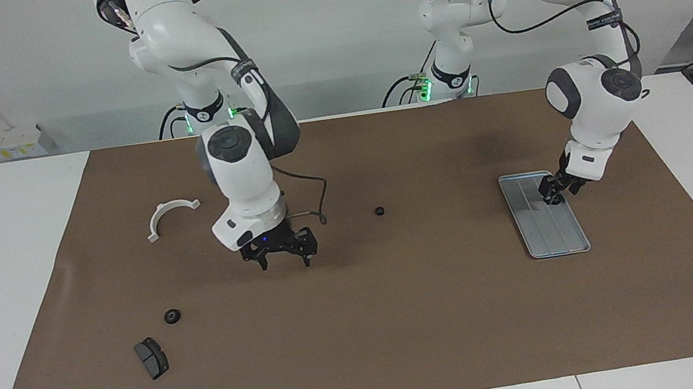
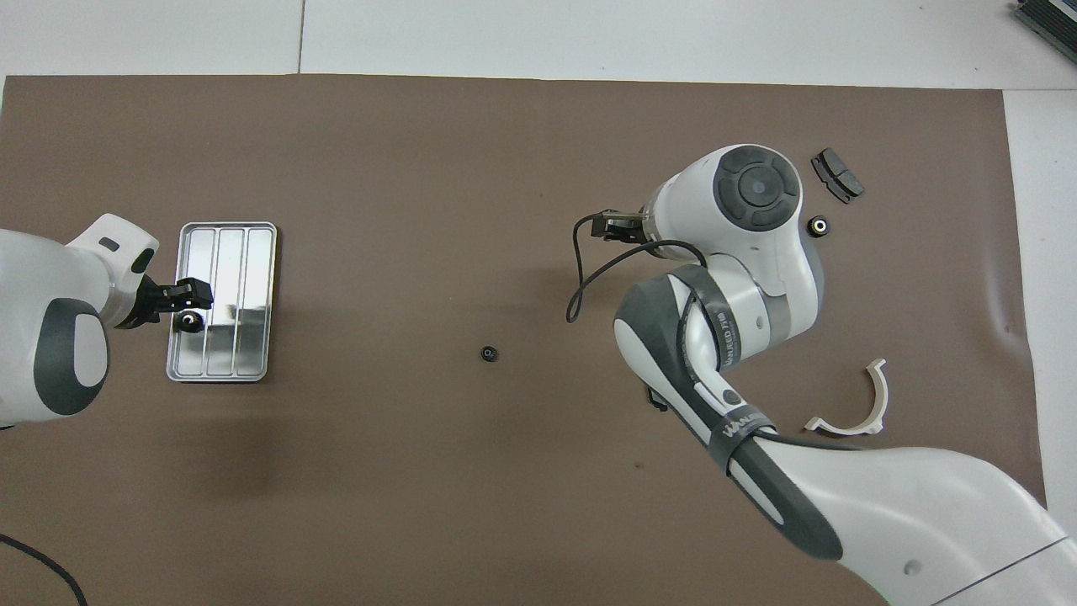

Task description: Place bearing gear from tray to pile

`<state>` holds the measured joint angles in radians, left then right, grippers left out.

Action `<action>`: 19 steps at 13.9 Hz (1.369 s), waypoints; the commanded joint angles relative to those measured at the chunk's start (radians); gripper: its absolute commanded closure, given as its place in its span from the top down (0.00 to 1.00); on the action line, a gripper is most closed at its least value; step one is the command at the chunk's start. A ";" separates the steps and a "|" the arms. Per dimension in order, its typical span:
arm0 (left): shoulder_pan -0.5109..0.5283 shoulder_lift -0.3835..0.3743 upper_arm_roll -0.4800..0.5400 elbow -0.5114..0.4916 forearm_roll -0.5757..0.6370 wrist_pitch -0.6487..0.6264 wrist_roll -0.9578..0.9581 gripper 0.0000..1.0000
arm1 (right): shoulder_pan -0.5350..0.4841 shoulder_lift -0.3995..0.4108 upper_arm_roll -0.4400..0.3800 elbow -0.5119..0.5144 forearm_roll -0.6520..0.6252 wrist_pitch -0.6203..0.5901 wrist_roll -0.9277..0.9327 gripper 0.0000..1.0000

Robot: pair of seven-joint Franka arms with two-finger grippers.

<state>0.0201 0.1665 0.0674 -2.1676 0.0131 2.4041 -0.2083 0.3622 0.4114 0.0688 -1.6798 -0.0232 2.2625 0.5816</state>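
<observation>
Silver-grey ribbed tray (image 1: 545,232), brown mat (image 1: 403,321), white bracket (image 1: 168,214), dk grey pad (image 1: 152,358) (gears (image 1: 172,316) black).

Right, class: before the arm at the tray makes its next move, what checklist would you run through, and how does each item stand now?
1. Left gripper is over the tray, at the tray gear: ok.
2. Tray gear gripped: no.
3. Right gripper is open and empty, up over bare mat: ok.
4. Pile gear lies on the mat beside the brake pad: ok.
5. Loose gear lies mid-mat, outside tray and pile: not ok.
</observation>
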 commanded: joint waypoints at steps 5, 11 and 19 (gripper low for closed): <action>0.006 -0.031 -0.009 -0.121 -0.002 0.176 -0.331 0.77 | 0.216 0.076 -0.004 0.051 -0.004 -0.032 0.217 1.00; 0.006 -0.030 -0.009 -0.141 -0.002 0.204 -0.353 0.62 | 0.293 0.132 -0.004 0.040 -0.003 0.009 0.288 0.91; 0.003 -0.022 -0.012 -0.141 -0.002 0.204 -0.353 0.35 | 0.316 0.127 -0.004 -0.006 -0.006 0.025 0.285 0.66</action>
<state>0.0201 0.1585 0.0635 -2.2812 0.0133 2.5882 -0.5508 0.6760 0.5402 0.0678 -1.6701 -0.0231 2.2632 0.8494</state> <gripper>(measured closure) 0.608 0.304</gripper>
